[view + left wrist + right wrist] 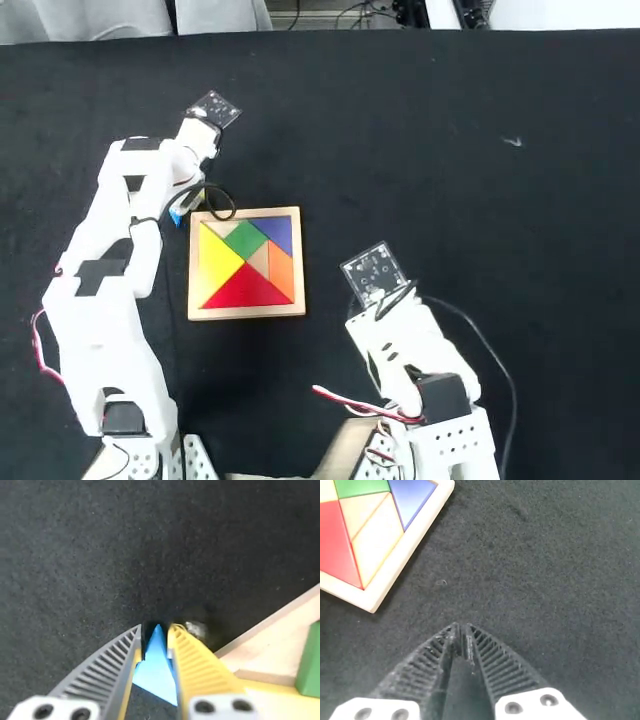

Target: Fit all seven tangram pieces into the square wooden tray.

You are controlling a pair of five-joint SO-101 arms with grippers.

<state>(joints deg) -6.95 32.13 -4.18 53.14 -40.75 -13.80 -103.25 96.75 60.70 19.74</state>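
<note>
Cloth (450,150) on the table is black and felt-like, a bit fuzzy up close, with cables (370,12) lying past its far edge at 12 o'clock. Left of centre sits the tray (245,312), a square of light wood with a raised rim. It's packed with smooth flat shapes: yellow triangle (215,262), red triangle (247,288), green piece (245,238), dark blue piece (278,233), orange piece (282,268). Bare wood shows in its 11 o'clock corner. Just off that corner, the left gripper (156,630), with 1 grey ribbed finger and 1 yellow, is pinched on a light blue piece (155,665). At the tray's 4 o'clock, the right gripper (461,630), black and ribbed, is closed on nothing.
</note>
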